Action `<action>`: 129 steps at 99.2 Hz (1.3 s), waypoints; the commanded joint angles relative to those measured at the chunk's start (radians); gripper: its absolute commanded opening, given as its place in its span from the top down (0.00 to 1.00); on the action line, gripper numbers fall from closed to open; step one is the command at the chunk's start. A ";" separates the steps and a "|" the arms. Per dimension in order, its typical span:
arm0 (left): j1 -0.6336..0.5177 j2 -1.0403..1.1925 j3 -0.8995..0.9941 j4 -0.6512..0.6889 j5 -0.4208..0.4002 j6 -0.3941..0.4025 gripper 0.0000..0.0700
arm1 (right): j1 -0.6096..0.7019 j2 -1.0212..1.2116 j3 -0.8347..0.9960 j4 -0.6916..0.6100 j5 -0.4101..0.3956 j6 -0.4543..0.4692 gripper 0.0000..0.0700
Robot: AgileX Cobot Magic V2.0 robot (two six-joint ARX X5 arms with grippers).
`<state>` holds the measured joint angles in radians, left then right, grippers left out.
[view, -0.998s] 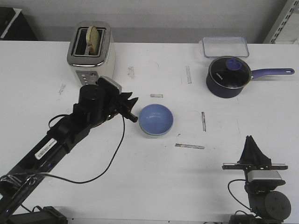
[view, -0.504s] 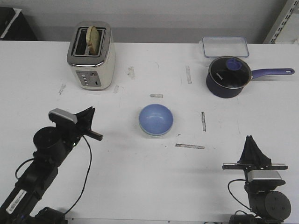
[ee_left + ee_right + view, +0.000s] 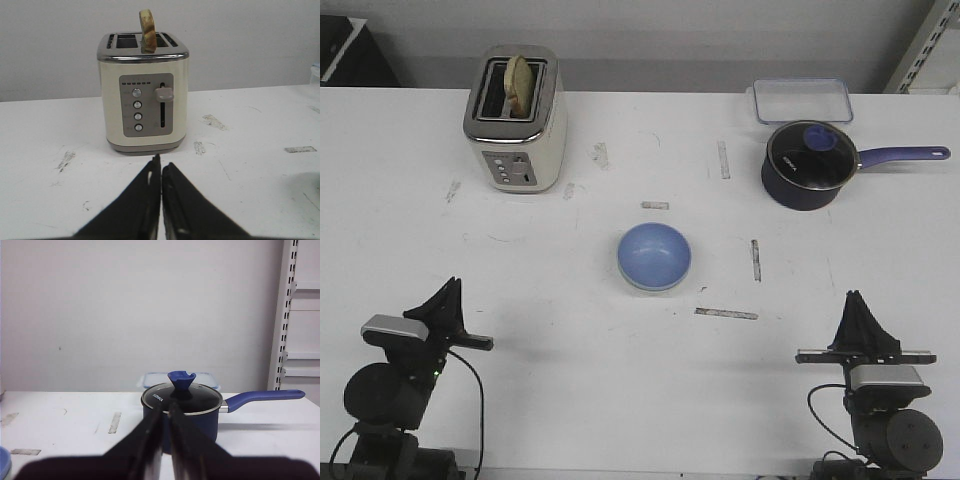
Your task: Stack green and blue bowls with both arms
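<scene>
Left gripper (image 3: 445, 297): still moving, over the table's near-left edge, fingers (image 3: 150, 200) pressed narrow, holding nothing; it points at the toaster.
Toaster (image 3: 516, 120): cream, at far left, one slice of bread (image 3: 520, 80) standing in a slot.
Table (image 3: 570, 350): white, marked with scuffs and tape strips.
Blue bowl (image 3: 654, 256): mid-table, upright, nested in the green bowl (image 3: 638, 283), of which only a pale rim shows beneath.
Saucepan (image 3: 810, 165): dark blue, glass-lidded, far right, handle pointing right.
Clear container (image 3: 802, 100): just behind the saucepan.
Right gripper (image 3: 861, 312): parked at the near-right edge, fingers (image 3: 150, 440) narrow, empty, facing the saucepan.
</scene>
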<state>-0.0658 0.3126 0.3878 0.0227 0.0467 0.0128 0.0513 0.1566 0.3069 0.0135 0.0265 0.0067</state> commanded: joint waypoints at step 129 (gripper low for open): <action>0.002 -0.309 -0.336 0.147 -0.087 0.002 1.00 | 0.001 0.000 0.007 0.013 0.000 -0.004 0.99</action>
<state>-0.0639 0.0055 0.0570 0.1390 -0.0296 0.0124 0.0513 0.1566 0.3069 0.0135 0.0265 0.0067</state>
